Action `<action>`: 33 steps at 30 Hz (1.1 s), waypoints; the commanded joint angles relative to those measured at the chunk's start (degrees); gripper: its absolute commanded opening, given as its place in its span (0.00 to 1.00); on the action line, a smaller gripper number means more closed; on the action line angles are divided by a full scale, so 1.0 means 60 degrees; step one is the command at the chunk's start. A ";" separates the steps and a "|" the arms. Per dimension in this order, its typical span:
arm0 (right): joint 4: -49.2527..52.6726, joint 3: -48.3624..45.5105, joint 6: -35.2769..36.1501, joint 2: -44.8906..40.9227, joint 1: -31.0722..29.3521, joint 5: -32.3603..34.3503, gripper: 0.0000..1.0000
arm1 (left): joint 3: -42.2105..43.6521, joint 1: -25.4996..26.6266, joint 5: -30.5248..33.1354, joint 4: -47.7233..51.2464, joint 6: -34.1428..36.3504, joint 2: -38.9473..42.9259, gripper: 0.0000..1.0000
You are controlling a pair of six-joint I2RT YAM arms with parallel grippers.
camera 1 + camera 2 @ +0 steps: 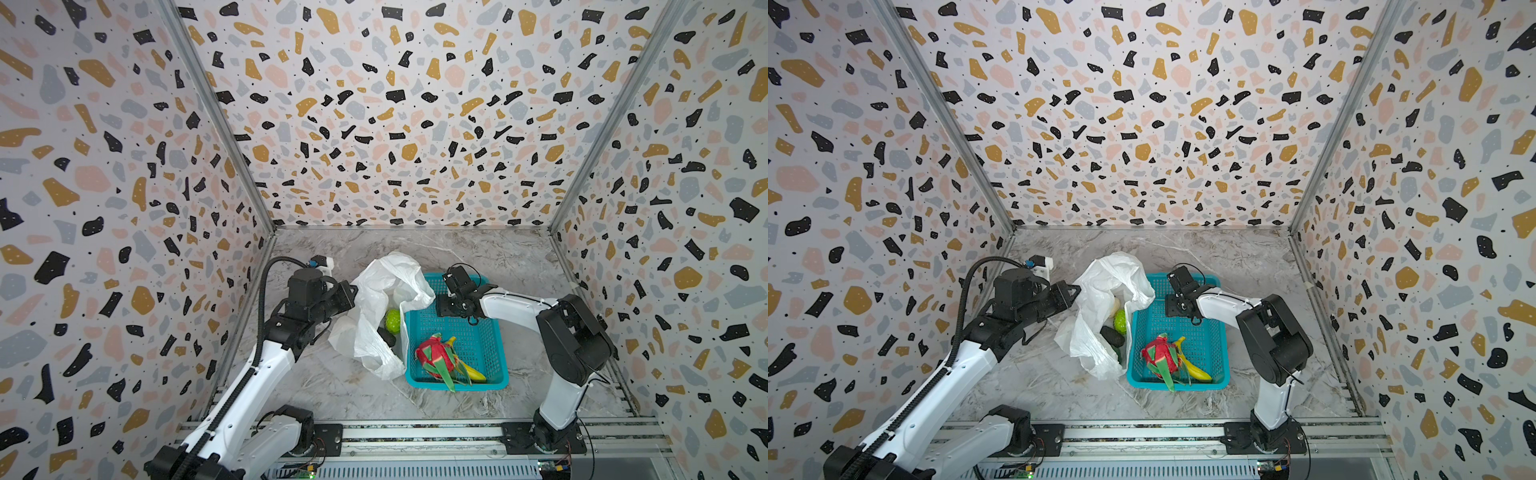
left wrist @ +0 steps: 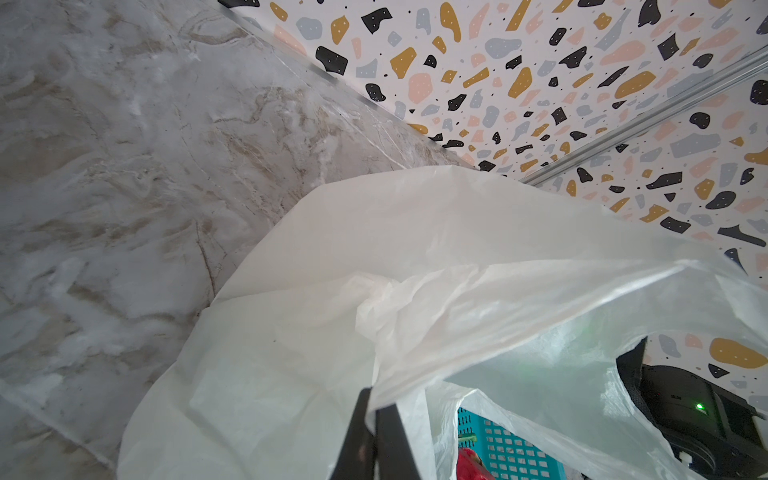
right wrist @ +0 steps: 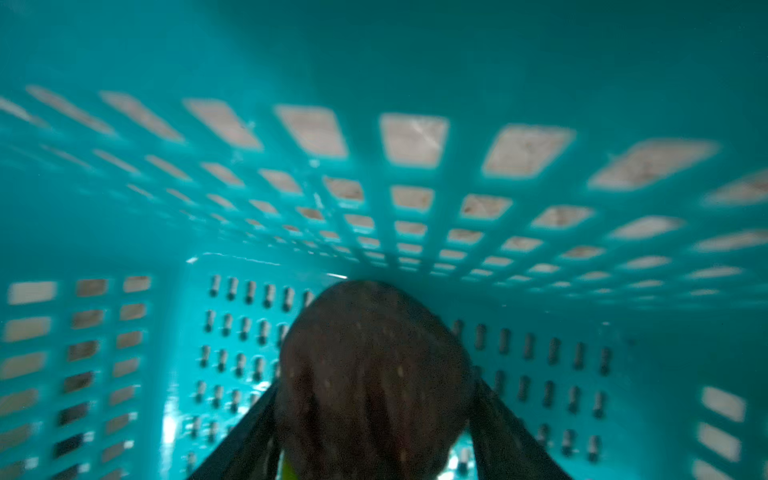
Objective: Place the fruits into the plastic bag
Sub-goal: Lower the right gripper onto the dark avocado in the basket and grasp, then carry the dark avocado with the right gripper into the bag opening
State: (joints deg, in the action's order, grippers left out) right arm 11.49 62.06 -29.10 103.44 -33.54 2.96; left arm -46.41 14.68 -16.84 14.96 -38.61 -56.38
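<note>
**Plastic bag** (image 1: 386, 286): white, crinkled, on the marble table (image 1: 332, 395), touching the left side of the teal basket (image 1: 486, 332). Its mouth faces right, and its far flap droops over the basket's far-left corner.

**Left gripper** (image 2: 372, 401): jaws closed, pinching the bag's upper edge. It is the only hold on the mouth.

**Right gripper** (image 1: 449, 306): reaches down into the basket's far-left corner. In the blurred wrist view its jaws press both sides of a dark brown fruit (image 3: 374, 340), apparently gripping it.

**Fruits in the bag:** green round fruit (image 1: 392, 320); dark oblong fruit (image 1: 1112, 336) just nearer.

**Fruits in the basket:** dragon fruit (image 1: 432, 355) and banana (image 1: 471, 370), touching, at the near end.

**Hazards, judged:**
- The rounded brown fruit may roll out of a shallow grip during the lift.
- The drooping flap may block the mouth, so a release lands on the film or the table.
- The thin film may slip from the single pinch and the mouth collapse.
- The dragon fruit's scales may snag on the basket's perforations.
</note>
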 commanded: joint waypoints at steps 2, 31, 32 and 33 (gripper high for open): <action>-0.0267 -0.0348 -0.0058 -0.0516 0.0042 -0.0162 0.47 | 0.0016 -0.0030 -0.0033 -0.0267 -0.0027 0.0066 0.00; -0.1315 0.1527 0.3600 -0.4757 -0.4634 -0.1257 0.33 | 0.0003 -0.0021 0.0047 -0.0274 -0.0043 -0.0037 0.00; -0.1281 0.1596 0.3562 -0.4534 -0.4728 -0.1201 0.33 | 0.0002 -0.0026 0.0040 -0.0281 -0.0050 -0.0027 0.00; -0.1276 0.1634 0.3350 -0.4289 -0.4738 -0.1175 0.33 | 0.0001 -0.0026 0.0039 -0.0267 -0.0041 -0.0032 0.00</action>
State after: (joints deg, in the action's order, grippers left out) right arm 1.63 69.95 -11.00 75.53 -61.54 -4.56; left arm -46.41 14.68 -16.82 14.96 -38.65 -56.73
